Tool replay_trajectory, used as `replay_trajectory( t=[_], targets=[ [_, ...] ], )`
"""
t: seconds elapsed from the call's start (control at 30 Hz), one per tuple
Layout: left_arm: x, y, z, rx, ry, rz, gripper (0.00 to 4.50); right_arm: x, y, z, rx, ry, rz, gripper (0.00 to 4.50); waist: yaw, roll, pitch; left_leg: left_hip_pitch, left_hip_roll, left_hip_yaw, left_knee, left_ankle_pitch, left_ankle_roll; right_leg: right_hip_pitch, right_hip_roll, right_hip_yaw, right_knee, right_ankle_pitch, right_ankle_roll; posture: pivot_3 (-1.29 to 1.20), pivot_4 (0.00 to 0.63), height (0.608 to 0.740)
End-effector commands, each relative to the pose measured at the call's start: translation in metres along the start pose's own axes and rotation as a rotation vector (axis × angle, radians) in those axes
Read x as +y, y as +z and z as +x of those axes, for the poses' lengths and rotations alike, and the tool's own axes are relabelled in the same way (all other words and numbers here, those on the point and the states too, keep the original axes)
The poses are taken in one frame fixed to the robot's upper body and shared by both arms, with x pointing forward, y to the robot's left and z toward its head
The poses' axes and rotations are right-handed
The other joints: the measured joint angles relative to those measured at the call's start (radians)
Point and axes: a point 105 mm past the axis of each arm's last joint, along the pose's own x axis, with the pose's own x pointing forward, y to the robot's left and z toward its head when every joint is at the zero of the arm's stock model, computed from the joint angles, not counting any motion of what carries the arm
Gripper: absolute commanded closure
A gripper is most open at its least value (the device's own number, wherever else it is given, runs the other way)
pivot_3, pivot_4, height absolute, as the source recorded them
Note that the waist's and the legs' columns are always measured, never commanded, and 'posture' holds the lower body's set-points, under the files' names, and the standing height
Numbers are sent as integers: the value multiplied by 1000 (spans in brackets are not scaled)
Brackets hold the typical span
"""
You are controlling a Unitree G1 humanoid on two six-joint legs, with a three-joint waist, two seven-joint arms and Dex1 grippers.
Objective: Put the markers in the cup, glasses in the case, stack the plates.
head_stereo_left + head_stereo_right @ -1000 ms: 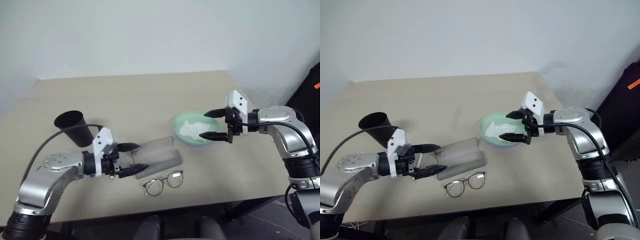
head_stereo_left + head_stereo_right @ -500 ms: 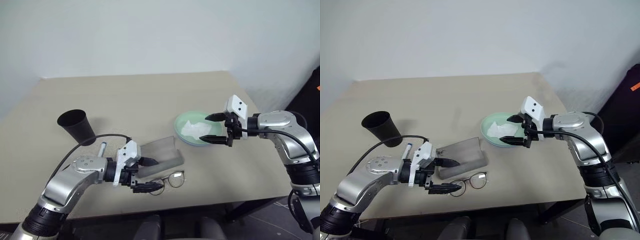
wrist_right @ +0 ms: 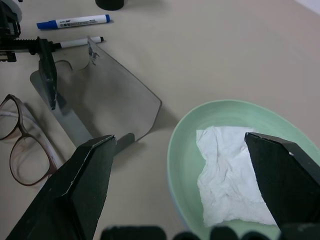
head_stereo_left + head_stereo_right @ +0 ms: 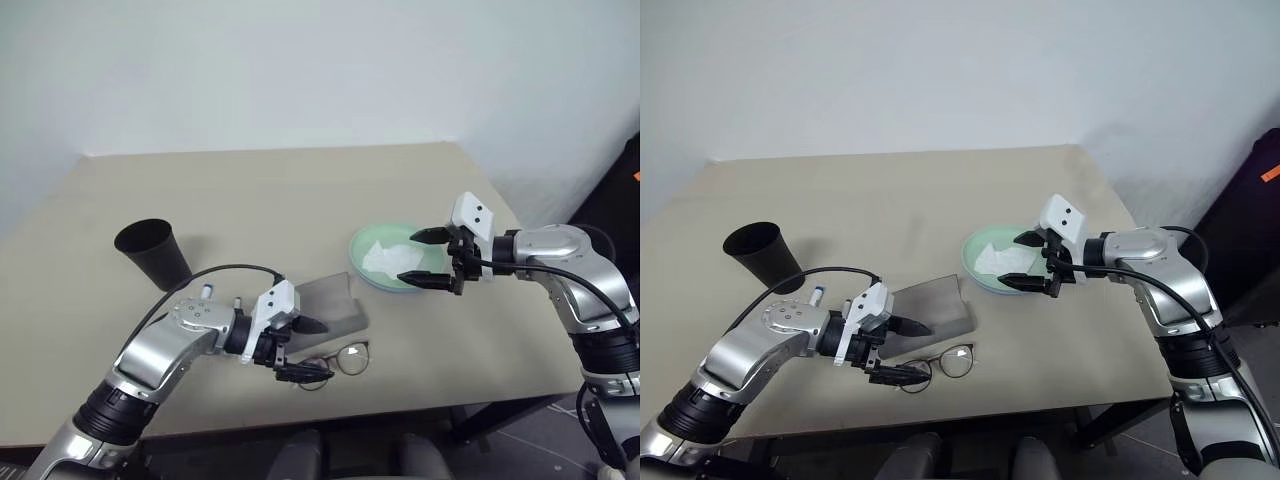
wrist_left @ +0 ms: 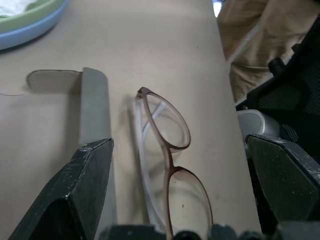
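Left gripper (image 4: 300, 348) is hovering wide open over the glasses (image 4: 338, 361) at the table's (image 4: 300, 190) near edge, one finger over the case (image 4: 335, 303) just behind them. Right gripper (image 4: 428, 257) is hanging wide open over the tissue (image 4: 385, 258) on the stacked plates (image 4: 362, 265). Cup (image 4: 152, 254) is standing far left; markers (image 3: 74, 22) are lying near it.
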Motion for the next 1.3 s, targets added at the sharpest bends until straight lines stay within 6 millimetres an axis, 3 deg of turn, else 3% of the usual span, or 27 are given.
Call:
replay_trajectory(
  t=[0.03, 0.5, 0.63, 0.97, 1.3],
  targets=[
    [1, 4, -1, 21, -16, 28, 0, 1, 15, -1, -40, -7, -44, 42, 0, 0, 0, 0, 0, 0, 0, 0, 0, 0, 0, 0, 0, 0, 0, 0, 0, 704],
    [4, -2, 9, 64, -41, 34, 0, 3, 14, 3, -42, -17, -42, 42, 0, 0, 0, 0, 0, 0, 0, 0, 1, 1, 0, 0, 0, 0, 0, 0, 0, 704],
    [3, -4, 11, 73, -55, 34, 891, 2, 15, 3, -44, -20, -44, 0, 0, 0, 0, 0, 0, 0, 1, 0, 1, 1, 0, 0, 0, 0, 0, 0, 0, 704],
    [6, -7, 16, 89, -48, 49, 4364, 2, 14, 4, -46, -35, -44, 0, 0, 0, 0, 0, 0, -1, 1, 0, 1, 1, 0, 0, 0, 0, 0, 0, 0, 704],
    [7, -2, 17, 70, -53, 51, 4456, 1, 13, 6, -43, -39, -45, 0, 1, 0, 0, 0, -1, -1, 1, 1, 2, 1, 0, 0, 0, 0, 0, 0, 0, 704]
  ],
)
